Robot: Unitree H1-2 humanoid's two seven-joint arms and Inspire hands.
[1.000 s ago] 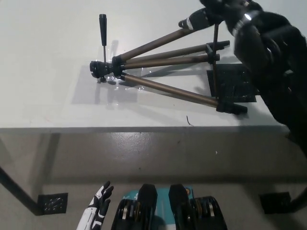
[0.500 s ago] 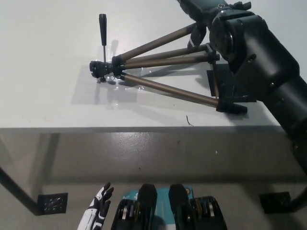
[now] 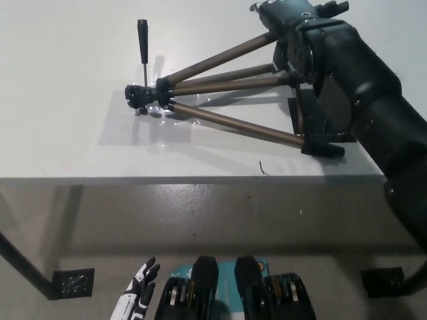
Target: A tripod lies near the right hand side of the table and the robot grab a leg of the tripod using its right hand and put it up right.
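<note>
Tripod lies flat on the desk, right side; the right robot hand, grip hidden, should clasp the far leg firmly near its foot before pivoting upright.

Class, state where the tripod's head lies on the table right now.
In the head view, the tripod's head lies on the white table, left of centre, its legs fanning rightwards towards the black right arm.
</note>
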